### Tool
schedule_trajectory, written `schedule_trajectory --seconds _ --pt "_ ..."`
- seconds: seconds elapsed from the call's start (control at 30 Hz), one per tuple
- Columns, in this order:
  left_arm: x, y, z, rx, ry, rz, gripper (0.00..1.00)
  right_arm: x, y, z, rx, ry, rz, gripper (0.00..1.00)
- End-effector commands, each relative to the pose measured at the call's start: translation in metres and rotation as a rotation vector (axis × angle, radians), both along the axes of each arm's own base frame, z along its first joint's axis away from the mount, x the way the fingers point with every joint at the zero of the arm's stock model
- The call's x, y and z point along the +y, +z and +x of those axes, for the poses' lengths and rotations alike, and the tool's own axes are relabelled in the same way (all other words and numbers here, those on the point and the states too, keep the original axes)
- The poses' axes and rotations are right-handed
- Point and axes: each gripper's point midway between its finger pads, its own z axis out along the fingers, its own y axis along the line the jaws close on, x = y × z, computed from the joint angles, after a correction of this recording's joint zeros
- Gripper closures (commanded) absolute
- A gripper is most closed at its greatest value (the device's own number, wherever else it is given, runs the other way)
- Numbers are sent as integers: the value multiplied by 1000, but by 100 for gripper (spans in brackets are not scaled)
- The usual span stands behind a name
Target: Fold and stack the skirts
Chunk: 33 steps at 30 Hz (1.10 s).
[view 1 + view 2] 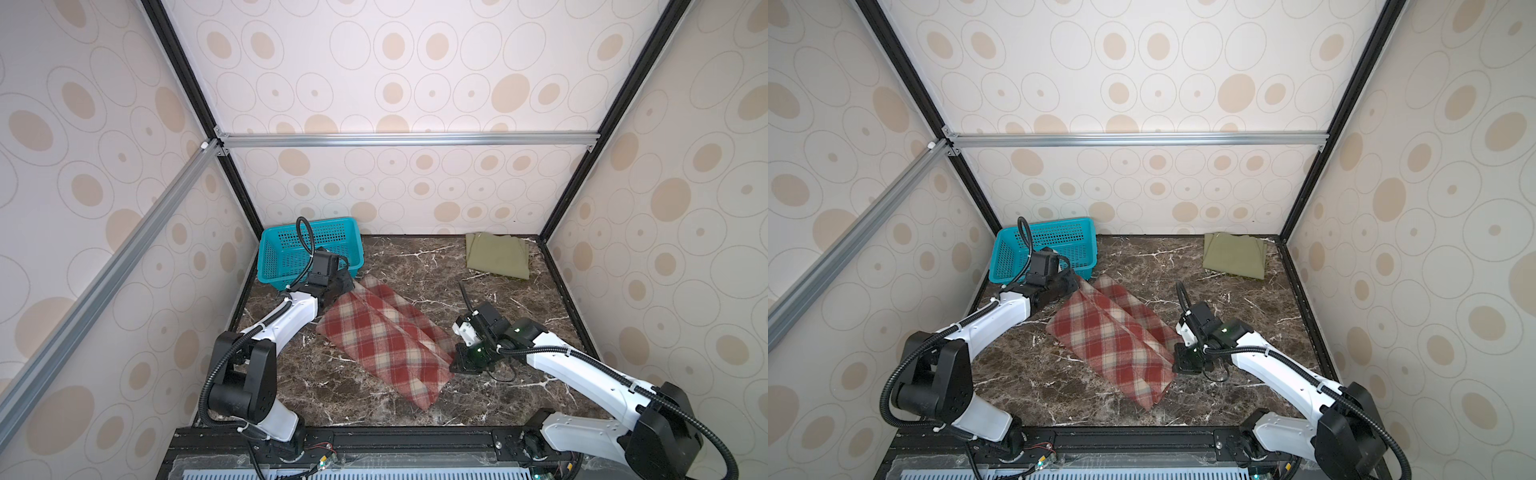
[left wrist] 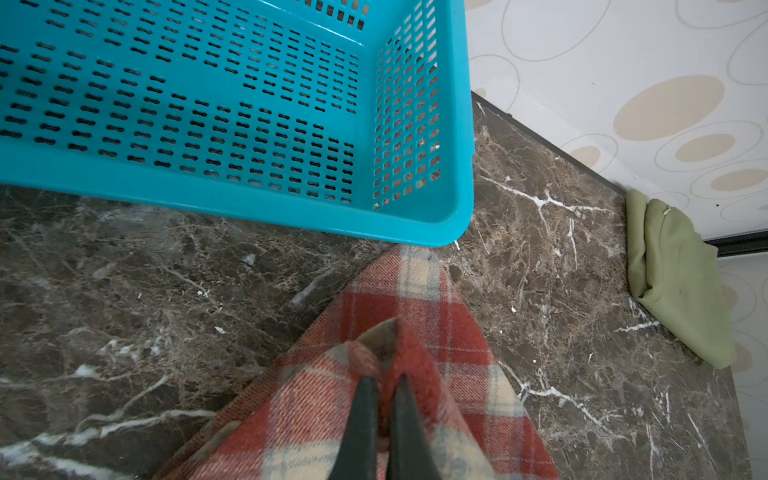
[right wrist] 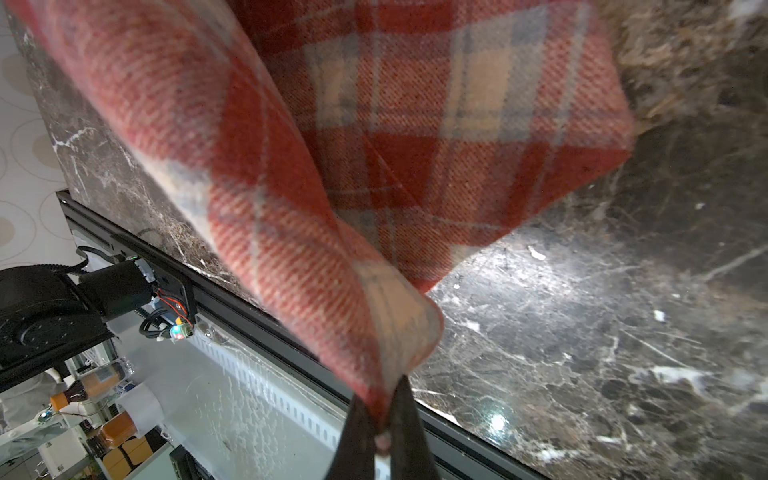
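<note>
A: Count, big to small?

B: One marble bench. Two skirts. One basket. Two tools.

A: Skirts, where?

B: The plaid skirt is mid-bench, a long folded strip on a diagonal. It runs from far left by the basket to near right of centre. The olive skirt is folded in the far right corner, up against the far edge, well apart from the plaid.

A: What's in the basket?

B: Teal, perforated, far left corner. The left wrist view shows only its slotted floor and walls. In both top views the left arm hides part of it.

A: Tools?

B: The left tool is clenched on the plaid's far-left end. The right tool is clenched on a corner at its right edge, and that corner is lifted off the bench.

A: Edges, room?

B: The plaid's far corner sits just beside the basket's near right corner. I can't tell if they touch. There's bare marble between the two skirts, and more along the near edge on both sides of the plaid. The right side is open between the right tool and the olive skirt.
</note>
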Motion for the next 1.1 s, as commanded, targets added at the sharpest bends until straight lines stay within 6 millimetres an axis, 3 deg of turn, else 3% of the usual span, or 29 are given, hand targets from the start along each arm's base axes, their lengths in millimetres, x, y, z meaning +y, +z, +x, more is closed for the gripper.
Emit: schedule_trajectory --seconds 0.0,0.3,1.07 --pt "-2 32 25 -104 22 -7 100 -11 -1 -1 23 -4 -68 100" --pt "-2 27 30 -95 24 5 100 -13 8 8 -2 22 -104 100" --pt "-24 -3 47 -43 -20 5 100 -29 -6 28 -1 9 -205 100"
